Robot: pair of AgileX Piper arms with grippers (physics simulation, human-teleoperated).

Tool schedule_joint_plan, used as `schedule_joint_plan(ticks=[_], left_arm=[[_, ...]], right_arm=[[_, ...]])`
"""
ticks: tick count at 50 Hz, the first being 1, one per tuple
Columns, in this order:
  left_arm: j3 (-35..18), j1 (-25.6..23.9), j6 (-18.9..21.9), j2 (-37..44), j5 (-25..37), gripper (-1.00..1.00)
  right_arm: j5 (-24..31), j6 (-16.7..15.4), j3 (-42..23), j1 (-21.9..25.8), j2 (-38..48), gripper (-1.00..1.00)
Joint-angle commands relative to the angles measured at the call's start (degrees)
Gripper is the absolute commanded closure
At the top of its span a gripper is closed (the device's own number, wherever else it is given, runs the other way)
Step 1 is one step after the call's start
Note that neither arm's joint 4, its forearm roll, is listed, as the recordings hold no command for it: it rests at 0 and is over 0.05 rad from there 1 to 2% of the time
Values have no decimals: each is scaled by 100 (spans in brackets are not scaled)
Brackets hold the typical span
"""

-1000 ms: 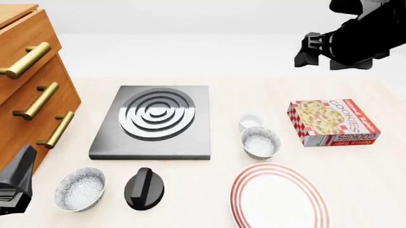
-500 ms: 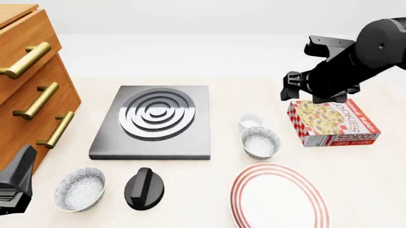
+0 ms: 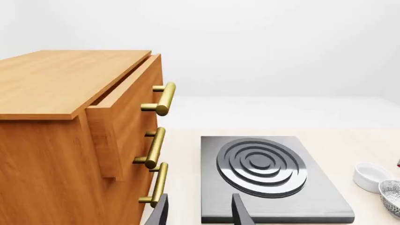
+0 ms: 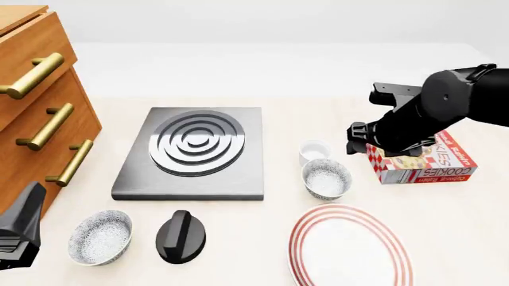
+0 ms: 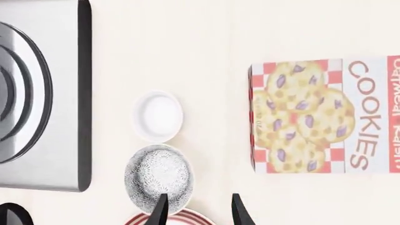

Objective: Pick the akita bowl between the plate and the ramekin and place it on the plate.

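Beside smooth ramekin (image 4: 314, 151), speckled akita bowl (image 4: 326, 179)

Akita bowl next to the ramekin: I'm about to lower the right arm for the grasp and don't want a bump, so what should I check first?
1. Right gripper open: ok, fingers apart.
2. Right gripper empty: ok.
3. Gripper over the akita bowl: not ok, it hangs above the cookie box, off to the bowl's side.
4. Bowl upright between ramekin and plate: ok.
5. Plate bare for placing: ok.
6. Left gripper out of the way: ok, near the drawer cabinet.
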Motion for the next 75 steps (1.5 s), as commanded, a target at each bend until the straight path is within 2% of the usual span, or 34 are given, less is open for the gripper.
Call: schedule_joint_plan(ticks=[1,12,20,23,38,44,75], left_arm=[[0,0,0,1,0,-100],[0,-1,0,1,0,-100],[0,-1,0,1,0,-100],[0,-2,0,0,0,-100],[0,-1,-1,-1,0,-100],[0,1,0,0,0,-100],[0,0,0,0,0,-100]], right_arm=[[-356,20,256,16,304,-100],[-697,21,381,2,678,-100],[-772,8,413,58,801,-100],[-809,-109,384,-14,867,-100],[-968,-131,407,27,1177,-100],[-1015,4,476,120,1150,-100],[-1110,31,536,163,1290,-100]])
